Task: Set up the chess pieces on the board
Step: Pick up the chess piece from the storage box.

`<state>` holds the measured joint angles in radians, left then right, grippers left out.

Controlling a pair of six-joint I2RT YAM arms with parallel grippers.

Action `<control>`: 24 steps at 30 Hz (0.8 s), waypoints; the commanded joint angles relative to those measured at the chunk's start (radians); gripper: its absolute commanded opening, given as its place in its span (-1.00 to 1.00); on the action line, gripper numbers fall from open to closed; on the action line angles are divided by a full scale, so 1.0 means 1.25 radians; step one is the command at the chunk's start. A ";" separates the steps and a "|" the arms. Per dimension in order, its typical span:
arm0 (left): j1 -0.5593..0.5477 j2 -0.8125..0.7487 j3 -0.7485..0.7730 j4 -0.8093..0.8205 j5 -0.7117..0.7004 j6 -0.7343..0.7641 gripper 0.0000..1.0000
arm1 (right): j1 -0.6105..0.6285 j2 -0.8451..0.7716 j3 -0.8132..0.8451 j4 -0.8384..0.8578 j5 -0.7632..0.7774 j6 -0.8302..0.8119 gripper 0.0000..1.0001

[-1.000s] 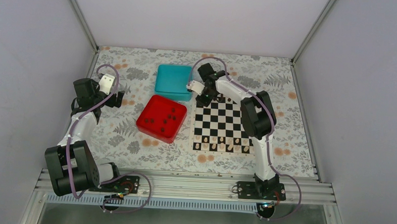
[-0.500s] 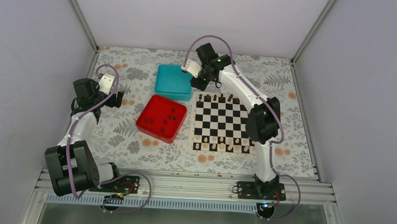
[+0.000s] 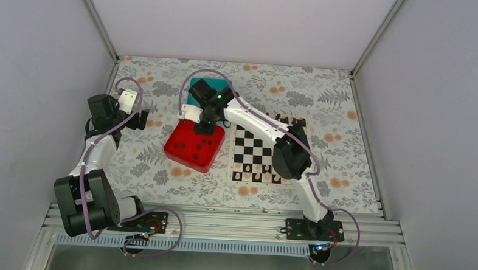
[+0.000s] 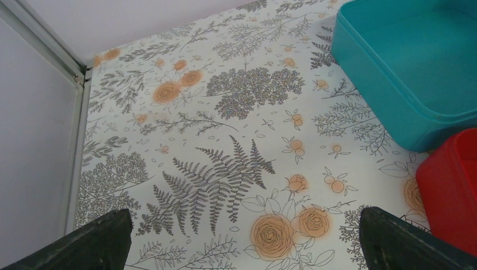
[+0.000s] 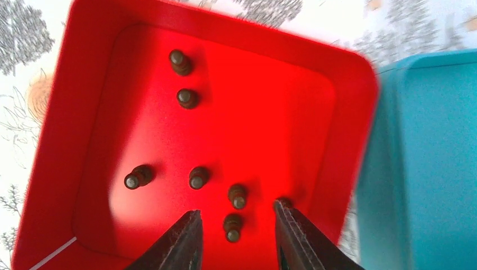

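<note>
While right end effector [image 5: 236,214] hangs parted, empty, above red tray [image 5: 253,112], clustered dark chess pieces [image 5: 196,178] risk double-pinch, toppling.

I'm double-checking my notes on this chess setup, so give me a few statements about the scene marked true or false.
The right hand hangs over the red tray. True.
The red tray is empty. False: several dark pieces stand in it.
The left hand grips a piece. False: it is open above the flowered cloth.
Pale pieces line the near edge of the board. True.
</note>
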<state>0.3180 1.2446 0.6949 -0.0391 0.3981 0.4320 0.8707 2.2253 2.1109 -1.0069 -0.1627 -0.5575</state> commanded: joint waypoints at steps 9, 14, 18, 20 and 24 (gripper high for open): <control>0.007 -0.008 -0.001 0.009 0.025 -0.007 1.00 | 0.025 0.082 -0.025 -0.012 0.015 -0.030 -0.30; 0.009 -0.011 -0.001 0.009 0.024 -0.007 1.00 | 0.035 0.099 -0.029 -0.004 0.000 -0.037 -0.31; 0.011 -0.012 -0.001 0.009 0.025 -0.008 1.00 | 0.041 0.116 -0.026 0.000 -0.005 -0.040 -0.30; 0.011 -0.013 -0.002 0.009 0.025 -0.008 1.00 | 0.043 0.122 -0.026 0.004 -0.006 -0.040 -0.30; 0.012 -0.010 0.000 0.009 0.027 -0.009 1.00 | 0.044 0.133 -0.027 0.012 -0.005 -0.040 -0.30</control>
<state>0.3248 1.2442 0.6949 -0.0387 0.4034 0.4316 0.9161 2.3650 2.0792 -1.0100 -0.1490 -0.5961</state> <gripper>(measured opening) 0.999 0.348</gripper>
